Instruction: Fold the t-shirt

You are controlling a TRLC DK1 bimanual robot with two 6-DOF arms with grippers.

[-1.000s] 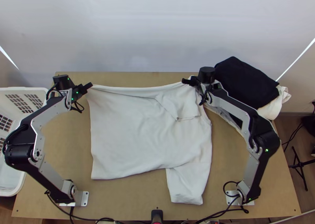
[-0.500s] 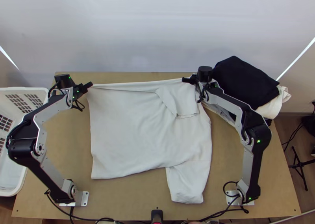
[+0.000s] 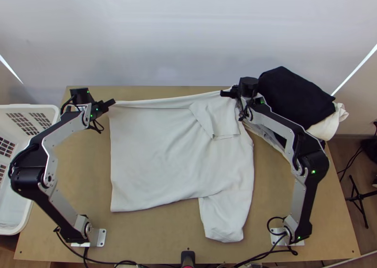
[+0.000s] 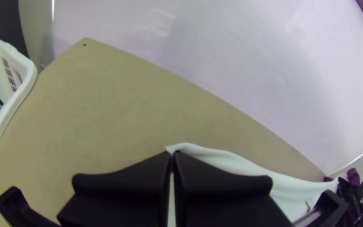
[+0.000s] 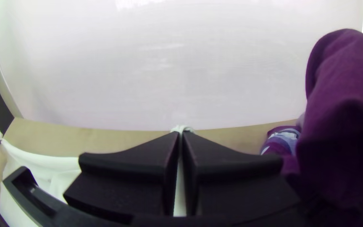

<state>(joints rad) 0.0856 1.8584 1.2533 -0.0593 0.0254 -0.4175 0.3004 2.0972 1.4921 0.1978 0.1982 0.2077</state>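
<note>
"Left gripper: in what state is it found?"

"Its two fingers are pressed together on pale cloth. As seen in the left wrist view, the far-left corner of the t-shirt is clamped at the fingertips."

"And the right gripper?"

"Closed likewise. The far edge of the same garment is pinched at its right end — cloth is seen between the fingertips in the right wrist view."

"How is the garment laid out?"

"It is spread on the table, between the two arms. The far edge is drawn out in a long band from one gripper to the other. A flap is folded over the body near the right gripper, and a sleeve is extended toward the near edge of the table."

"Which other items are to be noted?"

"A white basket is positioned beside the table at the left. Dark cloth is piled at the far right, just beside the right gripper — light cloth is seen protruding from under it."
</note>
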